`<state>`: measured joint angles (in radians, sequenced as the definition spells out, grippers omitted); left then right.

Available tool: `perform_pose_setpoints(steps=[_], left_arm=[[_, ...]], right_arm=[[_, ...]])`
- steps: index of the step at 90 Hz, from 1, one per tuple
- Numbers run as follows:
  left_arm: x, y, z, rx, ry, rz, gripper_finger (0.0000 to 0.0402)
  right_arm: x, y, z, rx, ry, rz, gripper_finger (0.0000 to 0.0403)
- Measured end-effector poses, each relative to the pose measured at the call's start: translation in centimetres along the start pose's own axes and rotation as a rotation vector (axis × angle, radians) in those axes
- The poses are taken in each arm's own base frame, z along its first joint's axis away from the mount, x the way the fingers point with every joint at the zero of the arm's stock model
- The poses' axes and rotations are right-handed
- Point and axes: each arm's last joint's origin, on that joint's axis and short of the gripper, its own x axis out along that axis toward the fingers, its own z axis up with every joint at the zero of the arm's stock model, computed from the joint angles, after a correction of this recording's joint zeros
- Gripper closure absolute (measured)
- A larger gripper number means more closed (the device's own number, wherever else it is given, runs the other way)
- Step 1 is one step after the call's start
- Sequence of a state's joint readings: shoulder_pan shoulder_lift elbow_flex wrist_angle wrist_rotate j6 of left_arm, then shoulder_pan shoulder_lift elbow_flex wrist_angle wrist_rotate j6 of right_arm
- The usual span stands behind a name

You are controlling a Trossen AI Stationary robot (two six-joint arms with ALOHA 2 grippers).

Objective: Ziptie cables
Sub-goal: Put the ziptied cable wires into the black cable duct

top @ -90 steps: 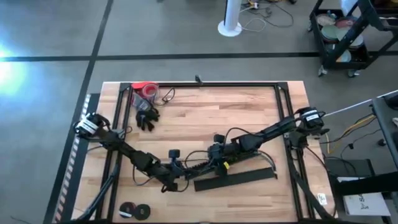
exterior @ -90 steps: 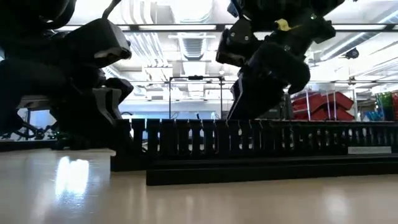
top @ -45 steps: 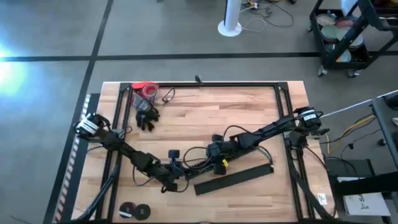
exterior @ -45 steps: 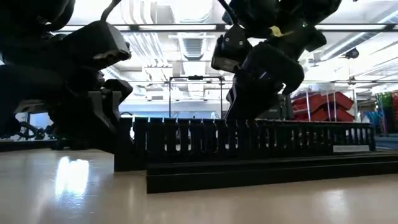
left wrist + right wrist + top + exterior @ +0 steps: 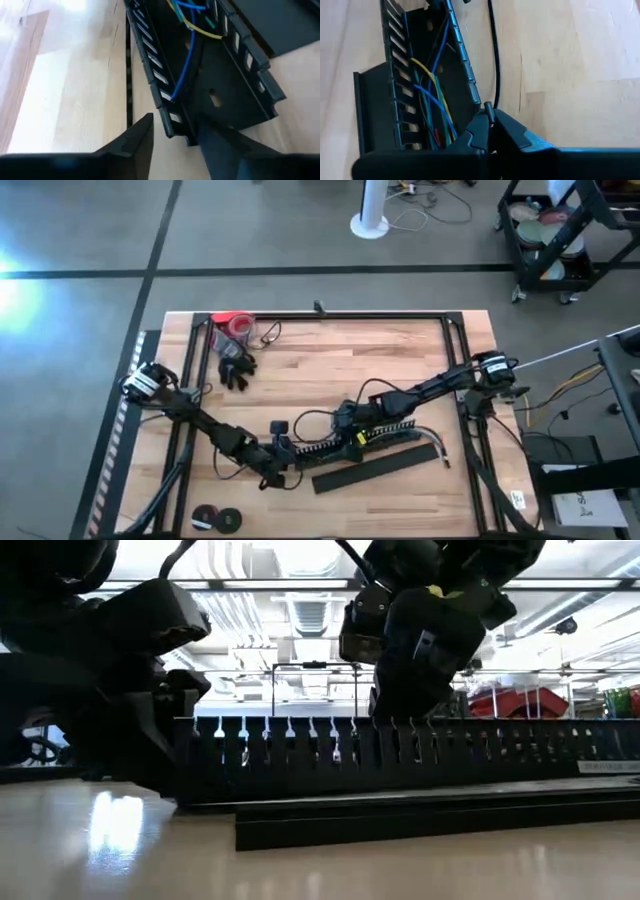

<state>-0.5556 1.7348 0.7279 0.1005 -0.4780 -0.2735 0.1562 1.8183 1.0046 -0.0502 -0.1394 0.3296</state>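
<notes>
My left gripper [image 5: 172, 137] sits at the near-left end of the slotted duct [image 5: 345, 442], fingers [image 5: 131, 142] apart and straddling one side wall of the duct; I cannot tell whether they actually press it. My right gripper [image 5: 352, 423] is at the duct's middle, from the far side. Its fingers [image 5: 490, 125] meet at the duct's far wall and look closed; I cannot make out anything caught between them.

The cables [image 5: 432, 95] lie inside the duct's channel, between my two grippers: thin blue, yellow and green strands running lengthwise along the floor of the channel, with one blue strand [image 5: 184, 70] ending short of the left gripper. A thicker black lead [image 5: 495, 55] runs over the bare wood just outside the far wall.

The duct is rigid black plastic, its walls cut into comb-like teeth [image 5: 300, 740]. Just near of it lies a flat black strip [image 5: 378, 466], matte and plain. The table [image 5: 330, 370] is pale butcher-block. Well apart, at the far-left corner, lie a red roll [image 5: 232, 324] and a black glove [image 5: 236, 368]; two dark rolls [image 5: 217, 519] sit at the near-left edge.
</notes>
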Motion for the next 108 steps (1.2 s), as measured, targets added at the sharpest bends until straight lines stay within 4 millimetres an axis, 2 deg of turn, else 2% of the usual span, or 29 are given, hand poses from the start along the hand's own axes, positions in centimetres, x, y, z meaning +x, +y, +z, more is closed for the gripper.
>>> perform_pose_setpoints(steps=[16,25,42,56,69,80,93,108], left_arm=[[0.0,0.1,-0.2,-0.004,0.001,0.004,0.0234],[0.0,0.1,-0.3,-0.023,0.002,0.005,0.0229],[0.0,0.1,-0.3,-0.04,0.005,0.004,0.0231],[0.0,0.1,-0.3,-0.032,0.008,0.005,0.0238],[0.0,0.1,-0.4,-0.017,0.016,0.008,0.0244],[-0.5,0.4,-0.4,-0.007,0.039,0.015,0.0246],[-1.7,0.9,0.0,-0.007,0.03,0.002,0.0242],[-3.0,1.4,0.6,-0.039,0.005,0.004,0.0235]], right_arm=[[0.0,0.0,0.0,-0.006,0.006,0.02,0.04],[0.0,0.0,0.0,-0.032,0.005,0.021,0.0385],[-0.5,0.4,1.0,-0.077,-0.009,0.02,0.0306],[-1.8,1.0,2.0,-0.12,0.073,-0.006,0.0237],[-2.9,1.5,2.7,-0.18,0.109,-0.038,0.0198],[-3.0,1.4,2.4,-0.203,0.137,-0.112,0.0183],[-3.2,1.7,2.8,-0.214,0.081,-0.109,0.0181],[-1.4,1.4,2.4,-0.223,0.048,-0.098,0.0191]])
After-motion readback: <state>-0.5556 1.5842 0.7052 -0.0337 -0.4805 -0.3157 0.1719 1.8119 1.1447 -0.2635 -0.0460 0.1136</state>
